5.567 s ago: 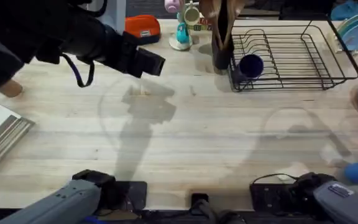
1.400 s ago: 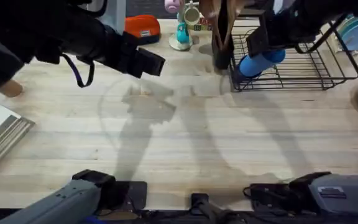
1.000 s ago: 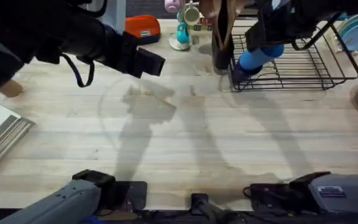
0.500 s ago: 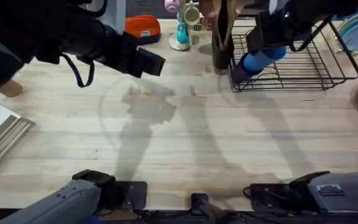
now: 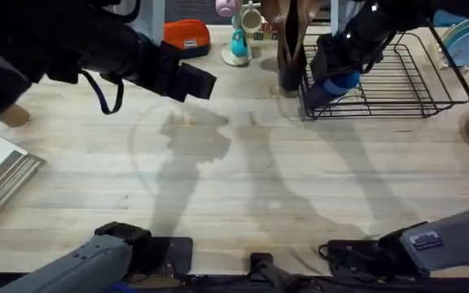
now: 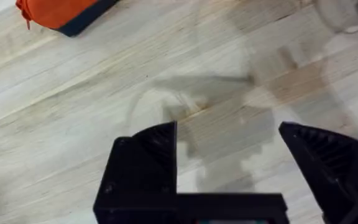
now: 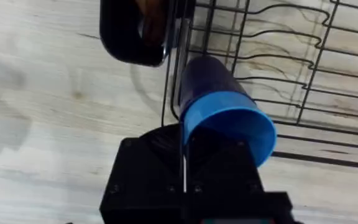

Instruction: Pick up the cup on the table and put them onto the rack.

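Overhead: right hand [image 5: 338, 72] grips the cup [image 5: 338, 81] at the rack's [image 5: 405, 77] near-left corner; left hand [image 6: 229, 163] wide.

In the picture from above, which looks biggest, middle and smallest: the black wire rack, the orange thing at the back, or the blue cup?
1. The rack looks biggest.
2. The orange thing is in the middle.
3. The cup looks smallest, though the right gripper hides part of it.

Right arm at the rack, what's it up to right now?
The right gripper is shut on the rim of the blue cup, holding it tilted over the near left corner of the black wire rack, beside the dark utensil holder. The left gripper hovers open over bare table, holding nothing.
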